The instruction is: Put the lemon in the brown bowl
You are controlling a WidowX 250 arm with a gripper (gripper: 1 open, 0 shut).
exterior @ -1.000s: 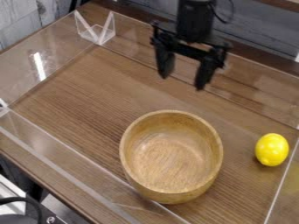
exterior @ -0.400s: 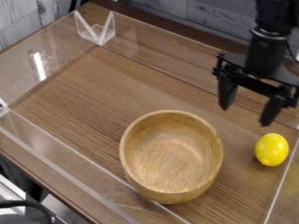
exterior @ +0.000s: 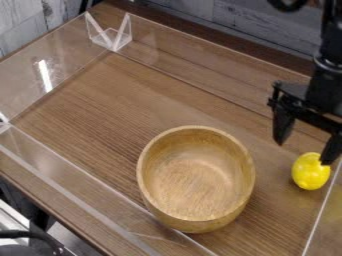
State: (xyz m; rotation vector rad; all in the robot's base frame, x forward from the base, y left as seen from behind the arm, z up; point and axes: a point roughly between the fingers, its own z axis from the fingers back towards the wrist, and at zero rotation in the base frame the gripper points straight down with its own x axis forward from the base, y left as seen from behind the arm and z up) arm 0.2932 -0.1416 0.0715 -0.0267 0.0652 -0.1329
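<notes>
The lemon (exterior: 310, 173) is small and bright yellow and lies on the wooden table at the right edge, right of the brown bowl (exterior: 197, 177). The bowl is a large light-brown wooden bowl with visible grain, and its inside is empty. My gripper (exterior: 306, 140) is black, points down and hangs just above the lemon, with its open fingers (exterior: 282, 128) spread to either side. The right finger's tip overlaps the lemon's top right edge in the view. It holds nothing.
Clear acrylic walls (exterior: 54, 60) enclose the wooden table top. A small clear plastic stand (exterior: 108, 32) sits at the back left corner. A low clear front wall (exterior: 80, 190) runs along the near edge.
My gripper has moved from the back middle of the table to the right and down, and now hangs right above the lemon. The lemon and the bowl have not moved.
</notes>
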